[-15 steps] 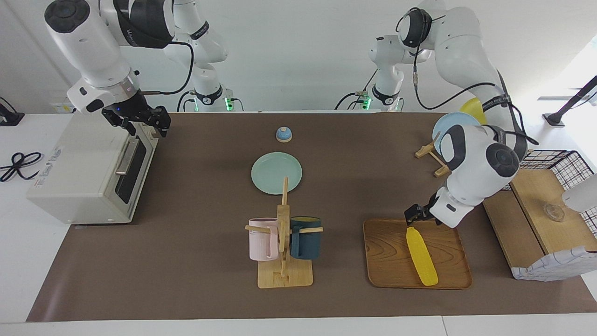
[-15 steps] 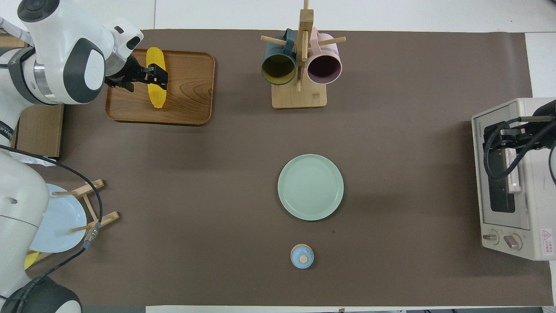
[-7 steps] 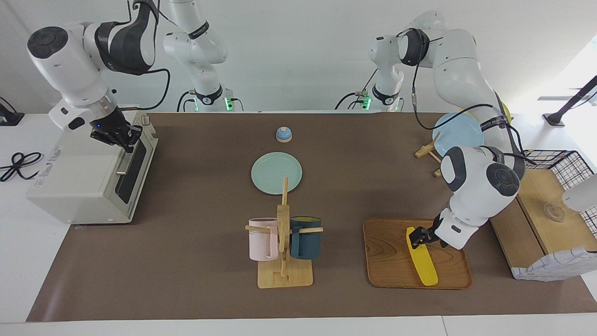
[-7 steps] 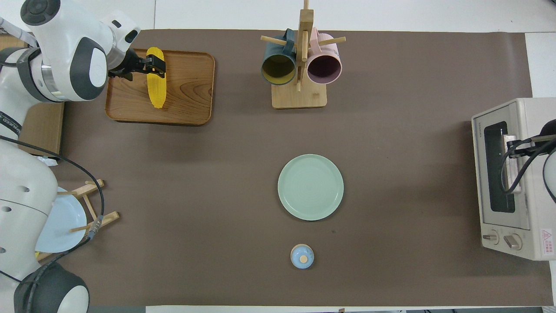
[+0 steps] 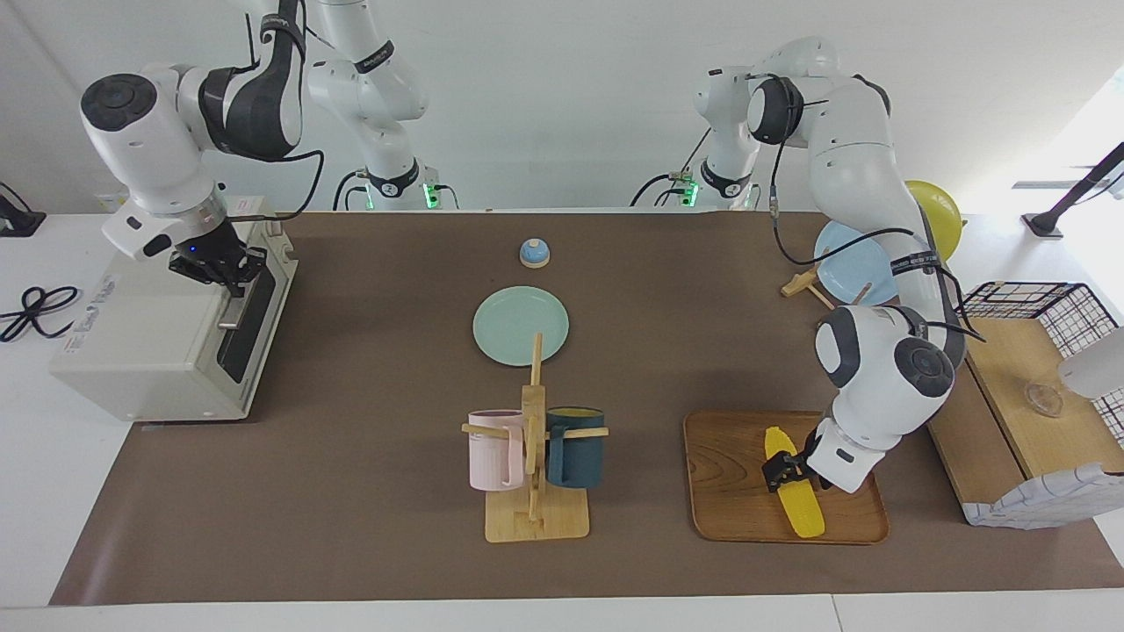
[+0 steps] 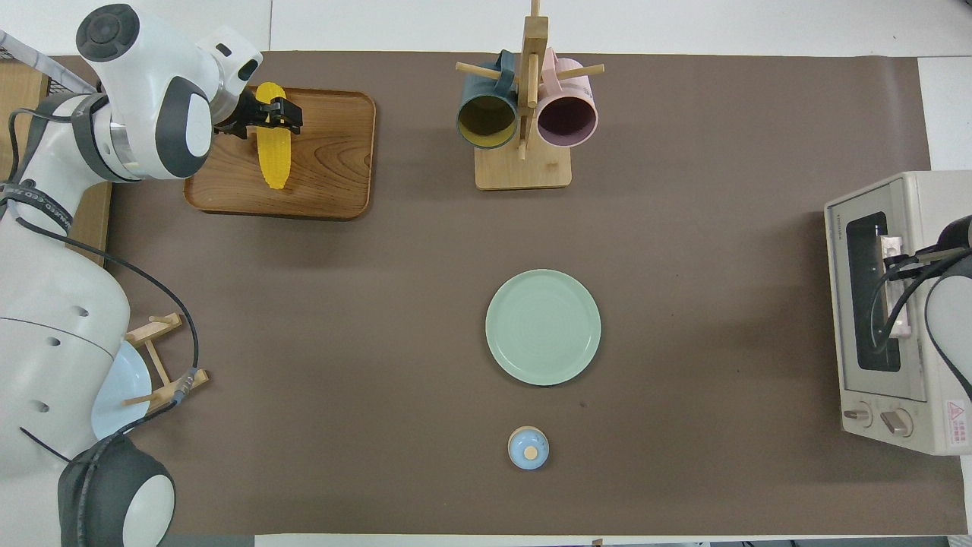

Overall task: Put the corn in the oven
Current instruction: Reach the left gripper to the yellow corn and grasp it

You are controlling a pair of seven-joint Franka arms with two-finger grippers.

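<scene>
1. Your right gripper has just closed at the silver bar handle of the boxy off-white toaster oven; door not yet down.
2. Your left gripper has dropped open-fingered astride the bright yellow corn cob, near the middle of the wooden tray; close next.

two mugs on one rack, three plates, one corn, one tray, one oven, one bell.

I can see the right hand from overhead, at three o'clock; the left hand masks the corn's middle.
</scene>
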